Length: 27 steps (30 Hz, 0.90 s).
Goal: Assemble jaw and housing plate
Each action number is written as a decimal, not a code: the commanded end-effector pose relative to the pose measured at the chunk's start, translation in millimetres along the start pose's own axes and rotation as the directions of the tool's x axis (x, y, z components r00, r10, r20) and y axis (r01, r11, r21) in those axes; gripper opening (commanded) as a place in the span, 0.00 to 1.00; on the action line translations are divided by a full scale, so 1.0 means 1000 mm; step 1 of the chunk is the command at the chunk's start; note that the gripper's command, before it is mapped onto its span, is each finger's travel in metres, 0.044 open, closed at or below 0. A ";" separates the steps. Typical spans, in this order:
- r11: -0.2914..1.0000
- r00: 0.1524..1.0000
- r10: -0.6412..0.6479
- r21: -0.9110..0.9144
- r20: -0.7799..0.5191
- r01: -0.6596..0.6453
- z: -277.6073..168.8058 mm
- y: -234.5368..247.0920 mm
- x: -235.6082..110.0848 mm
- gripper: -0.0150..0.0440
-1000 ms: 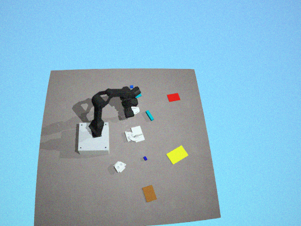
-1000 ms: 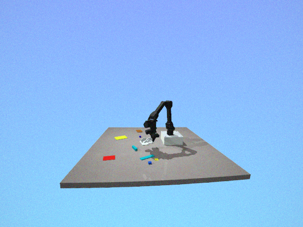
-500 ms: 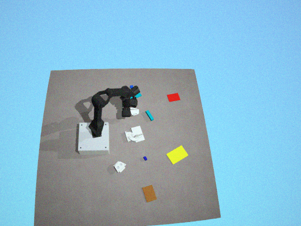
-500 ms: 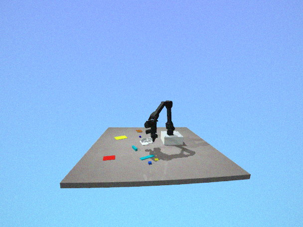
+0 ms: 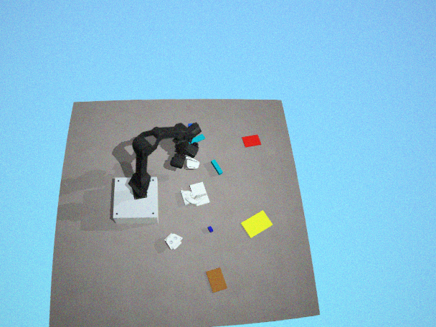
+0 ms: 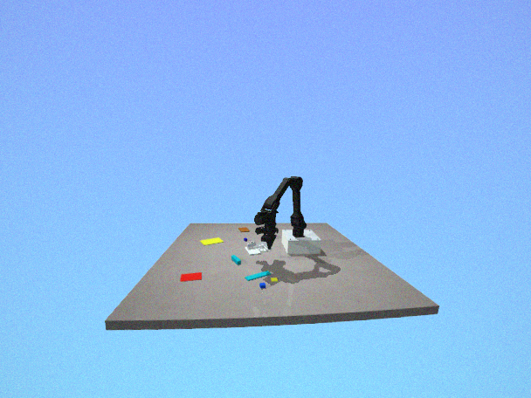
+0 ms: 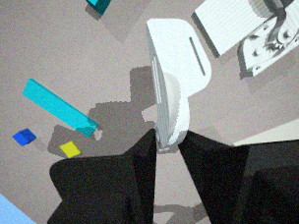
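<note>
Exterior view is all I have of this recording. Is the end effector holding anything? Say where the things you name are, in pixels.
Observer: Yes, the wrist view shows the end effector [image 5: 184,156] [image 6: 270,247] [image 7: 164,132] shut on a white slotted part [image 5: 192,164] [image 7: 174,54].

Operator: Is anything hidden from me beyond the arm?

Observer: Yes, the top view shows a white part with two round marks [image 5: 173,241] between the arm's base [image 5: 120,209] [image 6: 301,249] and the brown tile [image 5: 216,280] [image 6: 244,229].

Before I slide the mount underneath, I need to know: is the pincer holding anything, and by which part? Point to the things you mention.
Yes, the pincer [image 7: 164,132] grips the white slotted jaw [image 5: 192,163] [image 7: 174,54] by its narrow, rounded end.
</note>
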<state>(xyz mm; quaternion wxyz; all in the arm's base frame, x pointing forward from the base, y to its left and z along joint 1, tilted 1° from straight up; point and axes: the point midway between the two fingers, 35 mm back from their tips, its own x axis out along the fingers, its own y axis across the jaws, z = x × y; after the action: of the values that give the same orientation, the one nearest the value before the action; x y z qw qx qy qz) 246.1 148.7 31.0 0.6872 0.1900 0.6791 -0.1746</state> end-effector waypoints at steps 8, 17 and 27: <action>0.976 1.000 0.002 0.216 -0.002 -0.001 -0.005 0.004 0.000 0.32; 0.969 1.000 0.002 0.246 -0.002 -0.001 -0.006 0.005 0.006 0.32; 0.969 1.000 0.002 0.246 -0.002 -0.001 -0.005 0.006 0.022 0.32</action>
<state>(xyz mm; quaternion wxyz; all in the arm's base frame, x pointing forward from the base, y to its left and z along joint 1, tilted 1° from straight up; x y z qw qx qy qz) 246.8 157.8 15.3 0.6603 0.2754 0.6510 -0.2537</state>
